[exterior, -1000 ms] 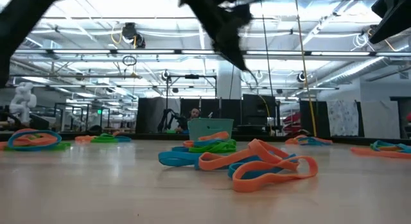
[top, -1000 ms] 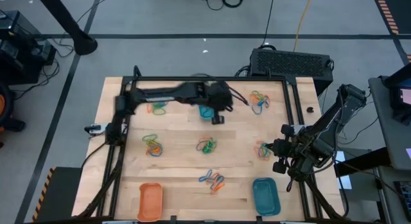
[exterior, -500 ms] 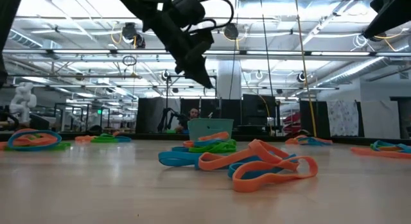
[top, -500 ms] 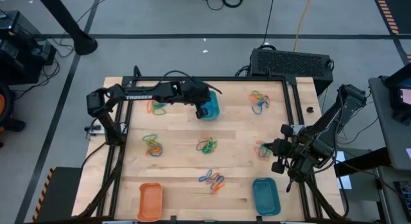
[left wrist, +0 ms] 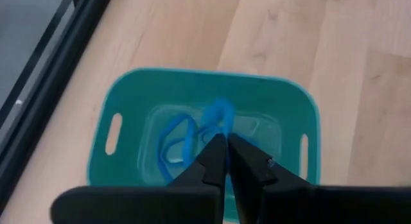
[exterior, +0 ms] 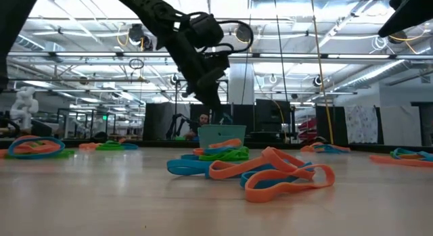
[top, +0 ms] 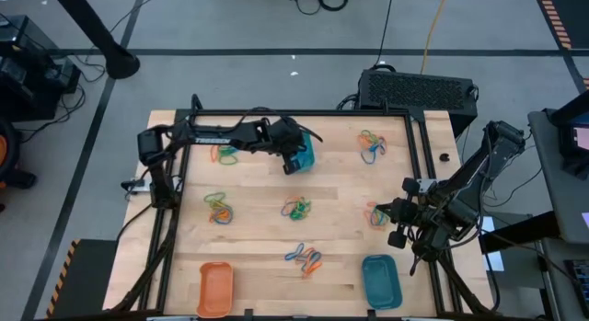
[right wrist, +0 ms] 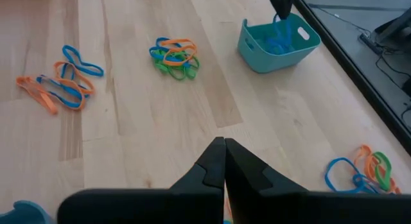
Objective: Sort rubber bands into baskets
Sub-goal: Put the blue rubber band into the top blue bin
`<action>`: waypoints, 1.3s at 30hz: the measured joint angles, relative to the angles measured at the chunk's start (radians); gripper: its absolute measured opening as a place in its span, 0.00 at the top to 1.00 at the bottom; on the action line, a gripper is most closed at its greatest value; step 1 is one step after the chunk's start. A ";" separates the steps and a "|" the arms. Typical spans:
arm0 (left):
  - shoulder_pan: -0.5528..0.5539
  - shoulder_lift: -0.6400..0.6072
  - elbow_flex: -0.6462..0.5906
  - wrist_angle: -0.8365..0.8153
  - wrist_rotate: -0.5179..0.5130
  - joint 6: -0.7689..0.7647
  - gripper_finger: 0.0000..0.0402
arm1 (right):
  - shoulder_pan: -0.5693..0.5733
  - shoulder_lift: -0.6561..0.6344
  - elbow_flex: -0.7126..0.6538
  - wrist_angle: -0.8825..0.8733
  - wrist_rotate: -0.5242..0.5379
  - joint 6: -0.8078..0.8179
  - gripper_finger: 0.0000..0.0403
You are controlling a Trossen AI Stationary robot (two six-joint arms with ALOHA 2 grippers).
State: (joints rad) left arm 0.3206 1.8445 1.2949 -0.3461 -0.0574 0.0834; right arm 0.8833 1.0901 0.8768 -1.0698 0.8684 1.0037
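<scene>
The left gripper hangs directly over the teal basket at the far edge, blocking entry from above, and a blue rubber band lies inside it. Toward the near edge from that basket, bare wood runs down to a tangle of rubber bands mid-table. To its left and right, more band clusters stand well apart, leaving open lanes between.

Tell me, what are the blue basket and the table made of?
The blue basket looks like smooth plastic: one even teal colour, rounded corners, slot handles moulded into its sides. The table looks like pale wood, probably sealed: you can see grain lines and plank seams running along it.
</scene>
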 joint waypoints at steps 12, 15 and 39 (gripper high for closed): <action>0.002 0.002 0.000 -0.012 -0.078 0.001 0.81 | 0.000 0.000 0.000 0.000 -0.001 -0.001 1.00; 0.004 0.002 0.000 -0.012 -0.078 0.001 0.74 | 0.000 0.000 0.000 0.000 -0.001 -0.002 1.00; -0.008 0.239 0.450 -0.027 0.079 0.004 0.62 | 0.000 0.000 0.000 -0.004 -0.001 -0.048 1.00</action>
State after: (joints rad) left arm 0.3127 2.0839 1.7452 -0.3731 0.0220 0.0874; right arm 0.8833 1.0901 0.8764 -1.0737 0.8676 0.9562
